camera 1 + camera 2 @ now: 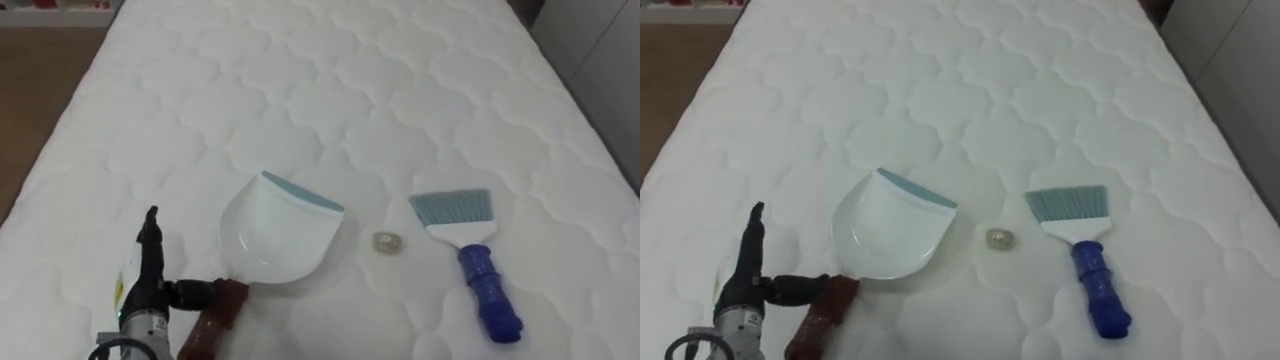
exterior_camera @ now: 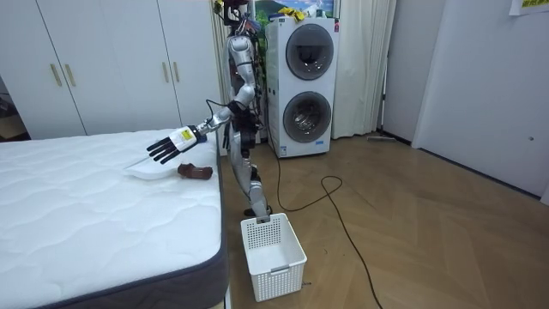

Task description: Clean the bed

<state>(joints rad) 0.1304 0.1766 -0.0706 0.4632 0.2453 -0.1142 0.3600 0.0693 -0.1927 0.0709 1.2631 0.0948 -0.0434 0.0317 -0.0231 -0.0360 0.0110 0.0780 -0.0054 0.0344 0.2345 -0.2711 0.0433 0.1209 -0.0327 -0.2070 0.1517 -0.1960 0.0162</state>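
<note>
I have the robot standing at the bed's [image 1: 400, 60] edge, with stacked washing machines [image 2: 307, 86] behind it, white wardrobes [image 2: 111, 60] along the wall and a white basket [image 2: 273, 256] on the floor by the bed's corner. On the quilted mattress lie three things:

- A white dustpan [image 1: 275, 235] with a blue lip and a brown handle [image 1: 215, 320].
- A blue-handled brush [image 1: 470, 250] well to its right.
- A small crumpled scrap [image 1: 387, 243] between them, touching neither.

Nothing lies between the scrap and either tool. The print on the hand's tag is too small for me to read.

My left hand [image 1: 150, 290] is over the mattress at the dustpan's handle, fingers straight and spread, holding nothing. Its thumb points at the handle's upper end; I cannot tell whether it touches.
</note>
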